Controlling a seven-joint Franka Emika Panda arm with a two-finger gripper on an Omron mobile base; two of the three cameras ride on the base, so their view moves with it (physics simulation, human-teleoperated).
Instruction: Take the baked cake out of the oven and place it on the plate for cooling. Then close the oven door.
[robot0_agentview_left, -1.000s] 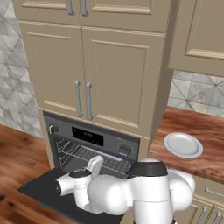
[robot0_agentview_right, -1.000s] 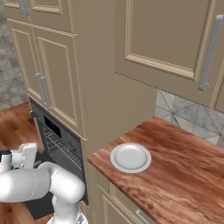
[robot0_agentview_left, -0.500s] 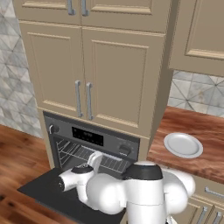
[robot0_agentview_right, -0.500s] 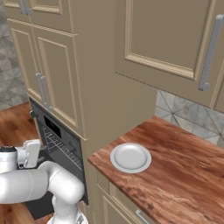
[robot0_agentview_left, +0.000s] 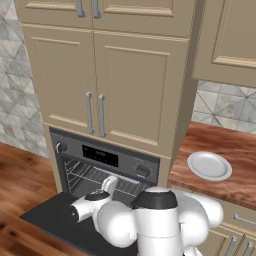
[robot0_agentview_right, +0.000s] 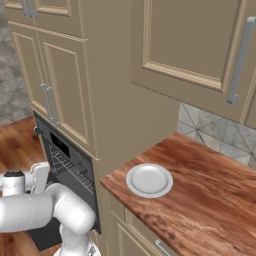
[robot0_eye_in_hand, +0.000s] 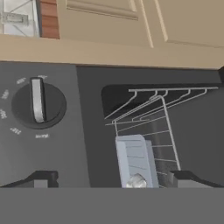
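Note:
The oven (robot0_agentview_left: 107, 159) stands open under the beige cabinets, its oven door (robot0_agentview_left: 50, 220) folded down flat. My gripper (robot0_agentview_left: 106, 187) hovers over the door in front of the cavity, open and empty. In the hand view its dark fingertips (robot0_eye_in_hand: 41, 179) stand wide apart before the wire racks (robot0_eye_in_hand: 153, 113). On the rack lies a pale grey-blue ribbed slab (robot0_eye_in_hand: 133, 157) with a small pale round lump (robot0_eye_in_hand: 137, 180) at its near end; I cannot tell whether that is the baked cake. The plate (robot0_agentview_left: 209, 165) sits bare on the wooden counter to the right, also seen from the right base as plate (robot0_agentview_right: 149, 180).
A round knob (robot0_eye_in_hand: 38, 105) at the right end of the oven's top panel is close to my left fingertip. Beige cabinet doors with bar handles (robot0_agentview_left: 95, 114) rise above the oven. The wooden counter (robot0_agentview_right: 210, 200) runs right of the oven. Wood floor (robot0_agentview_left: 20, 175) lies to the left.
The arm has edged a little closer to the oven opening. The jaws have stayed open; nothing else has moved.

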